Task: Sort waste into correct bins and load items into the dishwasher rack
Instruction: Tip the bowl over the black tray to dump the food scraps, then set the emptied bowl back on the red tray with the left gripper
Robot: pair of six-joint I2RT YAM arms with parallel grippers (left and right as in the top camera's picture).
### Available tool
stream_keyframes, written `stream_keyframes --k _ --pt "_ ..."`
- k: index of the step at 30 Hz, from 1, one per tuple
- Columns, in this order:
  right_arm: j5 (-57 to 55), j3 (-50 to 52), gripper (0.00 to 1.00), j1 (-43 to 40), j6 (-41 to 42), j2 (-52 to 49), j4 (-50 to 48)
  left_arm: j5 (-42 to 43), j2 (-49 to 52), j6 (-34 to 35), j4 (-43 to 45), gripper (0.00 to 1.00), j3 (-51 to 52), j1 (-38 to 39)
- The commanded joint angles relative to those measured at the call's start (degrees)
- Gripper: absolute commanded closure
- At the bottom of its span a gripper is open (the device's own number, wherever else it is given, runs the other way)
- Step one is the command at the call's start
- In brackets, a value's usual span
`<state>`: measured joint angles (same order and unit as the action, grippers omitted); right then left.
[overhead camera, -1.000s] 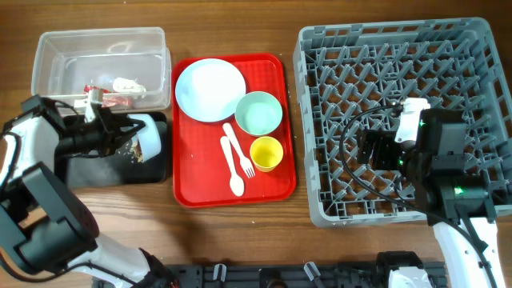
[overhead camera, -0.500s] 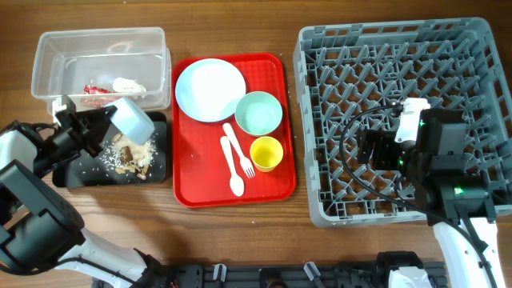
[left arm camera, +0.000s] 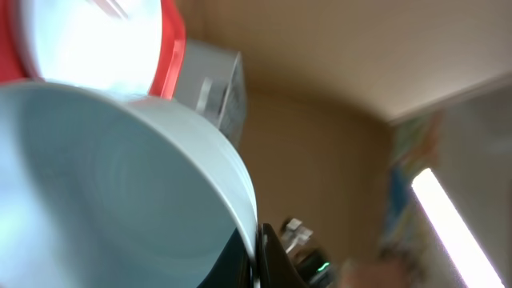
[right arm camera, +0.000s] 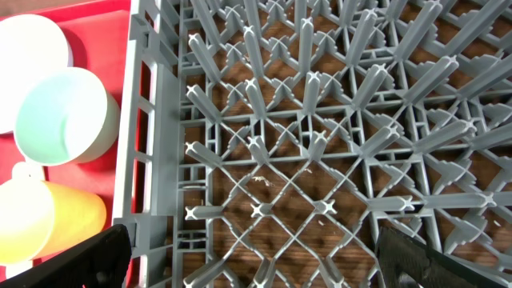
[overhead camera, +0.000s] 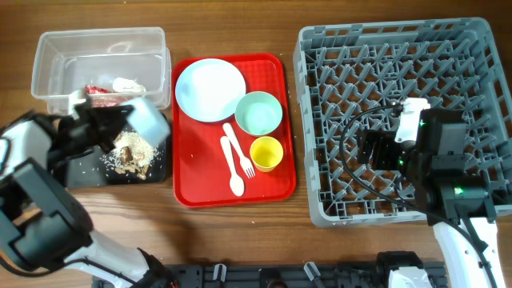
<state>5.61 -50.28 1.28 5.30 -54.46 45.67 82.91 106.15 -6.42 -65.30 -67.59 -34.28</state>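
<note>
My left gripper [overhead camera: 126,122] is shut on the rim of the light blue bowl [overhead camera: 150,118] and holds it tilted above the black tray [overhead camera: 80,172]. In the left wrist view the bowl [left arm camera: 104,184] fills the lower left of the frame, with one finger [left arm camera: 276,260] against its rim. Brown-and-white crumbs [overhead camera: 132,154] lie in the black tray. The red wrapper [overhead camera: 98,90] and white scrap [overhead camera: 126,84] lie in the clear tub [overhead camera: 100,48]. My right gripper [overhead camera: 376,148] hangs open and empty over the grey rack [overhead camera: 472,48], whose lattice floor [right arm camera: 320,160] shows between its fingers [right arm camera: 80,264].
A red serving tray [overhead camera: 192,192] between the bins and the rack carries the pale blue plate [overhead camera: 210,90], mint bowl [overhead camera: 258,113], yellow cup [overhead camera: 266,153] and white fork [overhead camera: 240,156] beside another white utensil. The mint bowl [right arm camera: 68,116] and yellow cup [right arm camera: 48,228] also show in the right wrist view.
The left gripper lifted the light blue bowl off the black tray; the crumbs now lie exposed in the tray. The right arm has not moved.
</note>
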Motion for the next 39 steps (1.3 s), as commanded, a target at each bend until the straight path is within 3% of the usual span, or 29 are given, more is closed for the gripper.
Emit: stream_keyframes --k 1,3,4,9,11,14,15,16,17,18,23,26,32,35,36,38,39 --pt "0.9 -1.2 0.0 -0.2 0.9 -0.2 -0.2 -11.8 -7.3 -2.2 1.6 0.96 -0.9 11.3" --pt "0.9 -1.2 0.0 -0.2 0.9 -0.2 -0.2 -20.4 -9.0 -2.0 3.4 0.96 -0.9 18.7" --pt "0.9 -1.2 0.0 -0.2 0.9 -0.2 -0.2 -29.6 -9.1 0.7 5.0 0.96 -0.9 25.0" --pt "0.9 -1.2 0.0 -0.2 0.9 -0.2 -0.2 -61.8 -9.0 12.6 10.9 0.96 -0.9 42.4" --pt "0.9 -1.2 0.0 -0.2 0.9 -0.2 -0.2 -70.3 -8.9 16.8 11.8 0.96 -0.9 49.0" --pt "0.9 -1.2 0.0 -0.2 0.9 -0.2 -0.2 -70.8 -8.8 17.9 13.4 0.95 -0.9 54.0" --pt "0.9 -1.2 0.0 -0.2 0.9 -0.2 -0.2 -70.8 -8.8 17.8 13.6 0.81 -0.9 55.4" --pt "0.9 -1.2 0.0 -0.2 0.9 -0.2 -0.2 -70.8 -8.8 17.8 13.7 0.78 -0.9 56.2" --pt "0.9 -1.2 0.0 -0.2 0.9 -0.2 -0.2 -70.9 -8.8 17.8 13.8 0.6 -0.9 56.5" --pt "0.9 -1.2 0.0 -0.2 0.9 -0.2 -0.2 -70.8 -8.8 17.8 13.9 0.49 -0.9 56.5" --pt "0.9 -1.2 0.0 -0.2 0.9 -0.2 -0.2 -69.9 -11.3 17.8 14.0 0.44 -4.0 56.4" --pt "0.9 -1.2 0.0 -0.2 0.9 -0.2 -0.2 -64.8 -12.4 17.8 16.3 0.45 -4.7 57.9" --pt "0.9 -1.2 0.0 -0.2 0.9 -0.2 -0.2 -71.5 -9.0 17.8 16.3 0.45 -4.6 64.7" --pt "1.0 -1.2 0.0 -0.2 0.9 -0.2 -0.1 -72.1 -3.7 17.8 16.9 0.51 -4.6 67.1" --pt "0.9 -1.2 0.0 -0.2 0.9 -0.2 0.0 -72.1 -1.9 17.8 17.1 0.56 -4.6 67.3" --pt "0.9 -1.2 0.01 -0.2 0.9 -0.2 0.0 -72.1 -0.8 17.8 17.3 0.75 -4.6 67.3" --pt "0.9 -1.2 0.0 -0.2 0.9 -0.2 0.0 -72.1 -0.8 17.8 17.6 0.9 -4.6 67.3"
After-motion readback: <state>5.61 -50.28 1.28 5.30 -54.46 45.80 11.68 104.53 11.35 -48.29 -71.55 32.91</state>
